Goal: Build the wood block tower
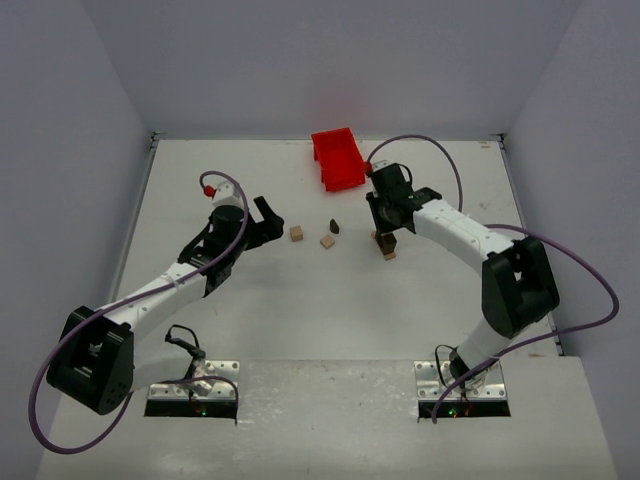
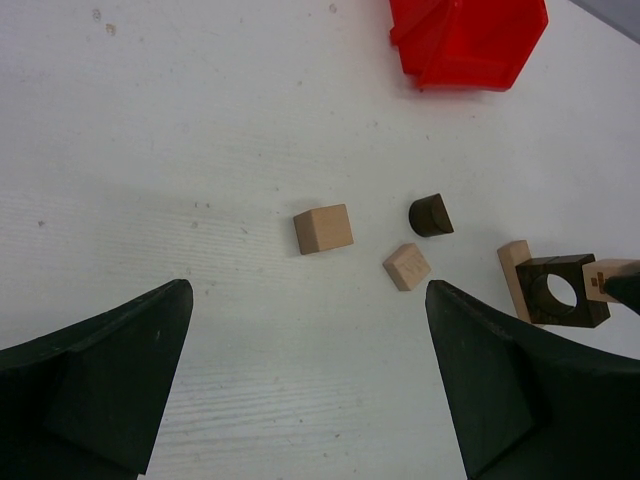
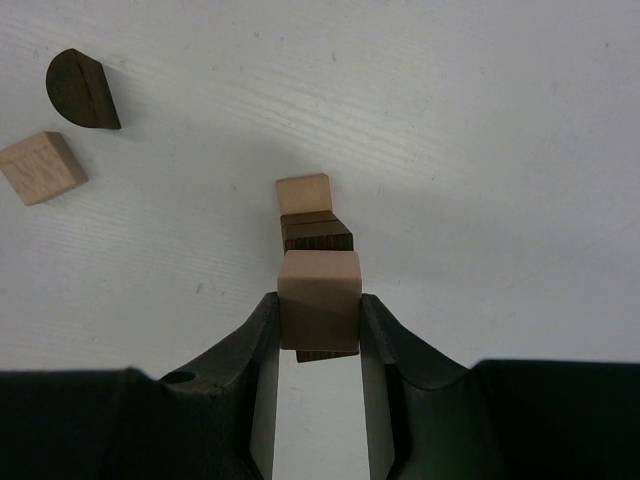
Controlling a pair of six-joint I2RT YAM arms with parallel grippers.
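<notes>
Wood block tower (image 3: 316,232) sits just under right fingers (image 3: 262,345) pinching 1 pale cube (image 3: 319,298); left fingers (image 2: 100,370) spread, well apart, right arm (image 1: 455,228) nearer

bin (image 2: 465,45): far side cut off by the upper edge in the left wrist view.
tower (image 1: 389,254): too small from above to count its blocks; right claw (image 1: 386,240) covers its top.
dark block (image 3: 316,233): mostly hidden behind the clamped tan block (image 3: 319,298).
</notes>
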